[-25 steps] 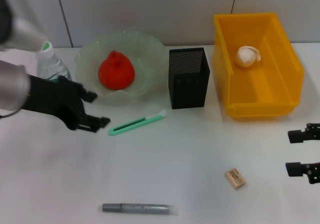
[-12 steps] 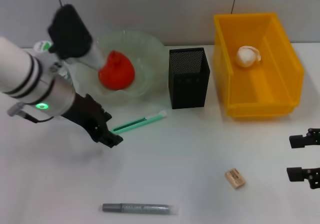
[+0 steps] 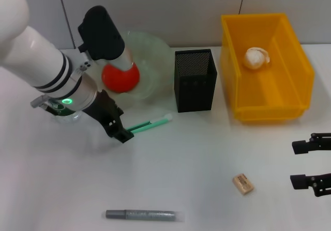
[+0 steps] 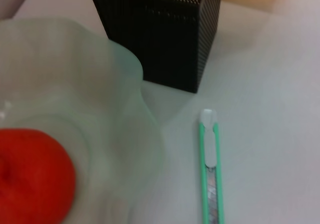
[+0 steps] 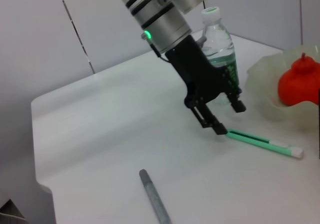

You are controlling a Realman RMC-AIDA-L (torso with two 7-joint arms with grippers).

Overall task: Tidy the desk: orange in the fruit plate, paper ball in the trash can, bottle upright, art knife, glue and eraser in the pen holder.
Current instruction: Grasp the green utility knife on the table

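The mint-green art knife (image 3: 150, 123) lies flat on the desk (image 3: 196, 153) in front of the fruit plate (image 3: 155, 50). My left gripper (image 3: 118, 125) points down at the knife's handle end, open. One fingertip (image 5: 220, 130) sits right at that end of the knife (image 5: 262, 141). The orange (image 3: 121, 78) rests in the plate. Inside the yellow trash can (image 3: 289, 102) lies the paper ball (image 3: 257, 58). The bottle (image 5: 220, 43) stands upright behind my left arm. The glue (image 3: 145, 215) and eraser (image 3: 243, 183) lie on the near desk. My right gripper (image 3: 310, 164) hovers open at the right edge.
The black mesh pen holder (image 3: 195, 79) stands between the plate and the trash can, close to the knife's white tip (image 4: 208, 116). My bulky left arm covers the desk's left rear and part of the plate.
My left arm swung in from the left and turned its gripper downward onto the knife's handle end. The right gripper drifted slightly lower.
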